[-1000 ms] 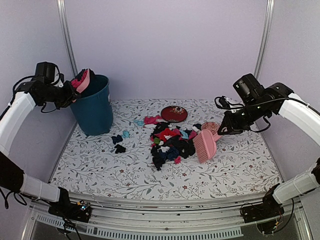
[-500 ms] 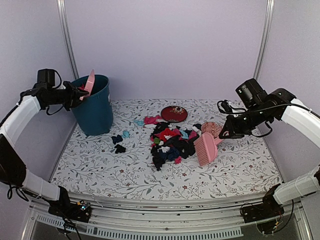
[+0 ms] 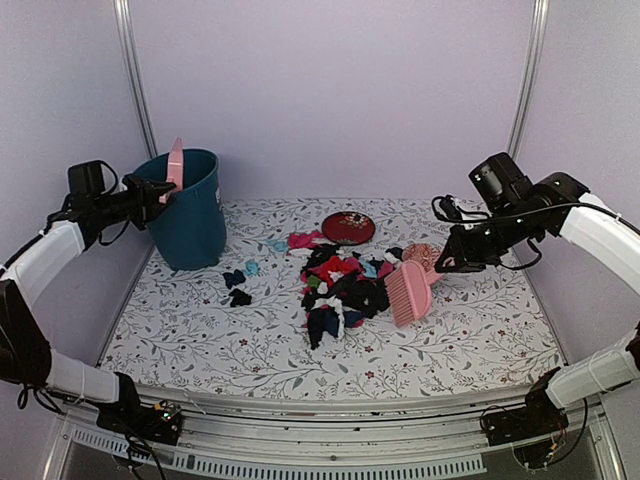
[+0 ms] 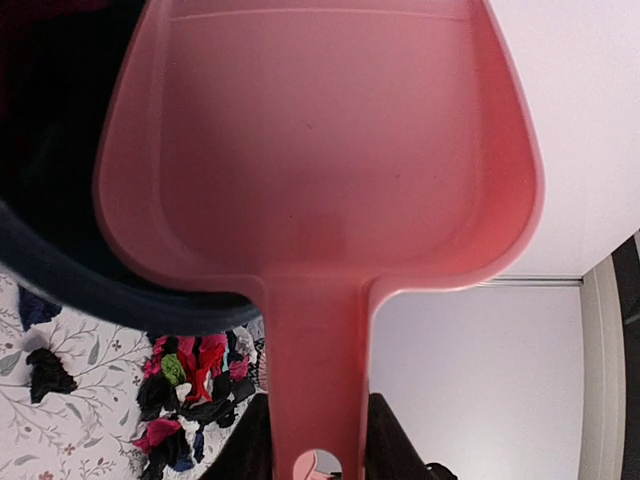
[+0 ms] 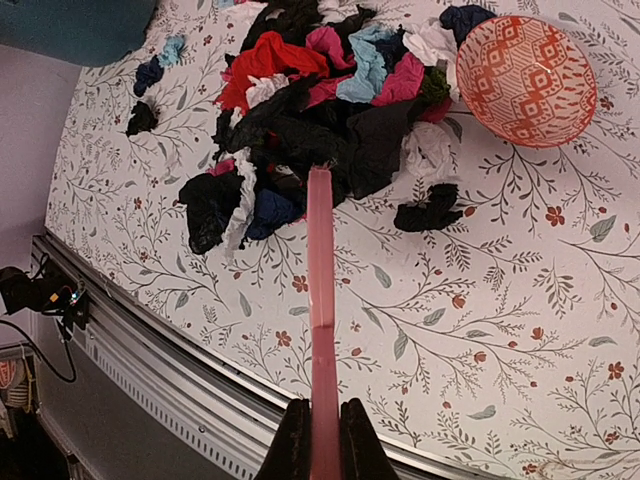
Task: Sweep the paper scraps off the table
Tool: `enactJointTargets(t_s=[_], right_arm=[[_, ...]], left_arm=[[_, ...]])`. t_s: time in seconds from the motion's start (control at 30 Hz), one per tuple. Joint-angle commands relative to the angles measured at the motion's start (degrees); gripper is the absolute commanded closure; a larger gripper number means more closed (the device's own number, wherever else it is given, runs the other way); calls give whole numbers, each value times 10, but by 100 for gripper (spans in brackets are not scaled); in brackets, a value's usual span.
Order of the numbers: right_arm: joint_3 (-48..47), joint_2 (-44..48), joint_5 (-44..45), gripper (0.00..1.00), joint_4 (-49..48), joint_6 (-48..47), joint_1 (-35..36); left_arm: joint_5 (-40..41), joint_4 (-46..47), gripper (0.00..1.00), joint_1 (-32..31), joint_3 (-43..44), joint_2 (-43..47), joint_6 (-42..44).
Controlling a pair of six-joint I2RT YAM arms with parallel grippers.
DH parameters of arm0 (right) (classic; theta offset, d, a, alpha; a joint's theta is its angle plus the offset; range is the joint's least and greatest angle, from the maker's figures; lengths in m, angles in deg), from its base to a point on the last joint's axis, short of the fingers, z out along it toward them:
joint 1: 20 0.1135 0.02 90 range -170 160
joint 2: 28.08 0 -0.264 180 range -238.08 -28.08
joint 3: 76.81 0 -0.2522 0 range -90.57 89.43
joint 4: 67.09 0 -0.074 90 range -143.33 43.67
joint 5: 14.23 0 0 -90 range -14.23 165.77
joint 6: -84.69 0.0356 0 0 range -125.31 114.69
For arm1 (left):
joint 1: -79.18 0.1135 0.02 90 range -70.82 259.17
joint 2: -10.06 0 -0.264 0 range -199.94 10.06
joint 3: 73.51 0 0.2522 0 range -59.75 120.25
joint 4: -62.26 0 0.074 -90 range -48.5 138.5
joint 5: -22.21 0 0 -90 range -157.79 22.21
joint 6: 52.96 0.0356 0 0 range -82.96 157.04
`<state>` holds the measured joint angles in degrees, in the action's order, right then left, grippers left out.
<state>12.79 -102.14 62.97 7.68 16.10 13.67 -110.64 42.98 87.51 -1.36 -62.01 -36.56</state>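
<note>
A pile of paper scraps in black, pink, red and blue lies mid-table; it also shows in the right wrist view. A few stray scraps lie to its left. My right gripper is shut on the handle of a pink brush whose head rests at the pile's right edge; the handle runs between the fingers. My left gripper is shut on the handle of a pink dustpan, held upright over the teal bin. The pan looks empty.
A round dark-red plate sits at the back behind the pile. A pink patterned dish sits right of the pile, close to the brush. The patterned table ends at a metal rail along the front.
My left gripper has tipped the dustpan up over the bin; the scraps on it are gone. My right gripper has kept the brush in about the same place by the pile.
</note>
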Motion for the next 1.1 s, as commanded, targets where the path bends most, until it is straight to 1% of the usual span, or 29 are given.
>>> enactJointTargets(t_s=[0.0,0.07,0.13,0.23,0.3,0.43,0.6,0.7,0.8,0.93,1.07], right_arm=[[-31,-15,-1,98,-11,-14,-3],[-43,-19,8,98,-11,-15,-4],[-57,-28,28,98,-3,-13,-7],[-91,-53,52,98,7,-5,-10],[-110,-68,57,98,7,-6,-10],[-141,-103,48,98,4,-17,-10],[-171,-144,39,98,3,-42,-10],[-196,-167,52,98,12,-59,-7],[-228,-195,83,98,32,-74,3],[-257,-227,138,98,61,-76,16],[-272,-254,150,98,83,-64,20]], left_arm=[[-10,38,79,5,25,14,6],[-4,17,79,4,46,18,29],[10,-24,79,-2,69,25,59],[40,-82,79,-40,91,45,106],[70,-121,79,-76,99,62,144],[143,-193,79,-183,100,84,223],[242,-281,80,-347,62,96,282],[291,-339,80,-427,24,107,277],[294,-364,80,-484,-18,125,256],[317,-431,80,-557,-31,119,251],[315,-489,80,-616,-28,106,244]])
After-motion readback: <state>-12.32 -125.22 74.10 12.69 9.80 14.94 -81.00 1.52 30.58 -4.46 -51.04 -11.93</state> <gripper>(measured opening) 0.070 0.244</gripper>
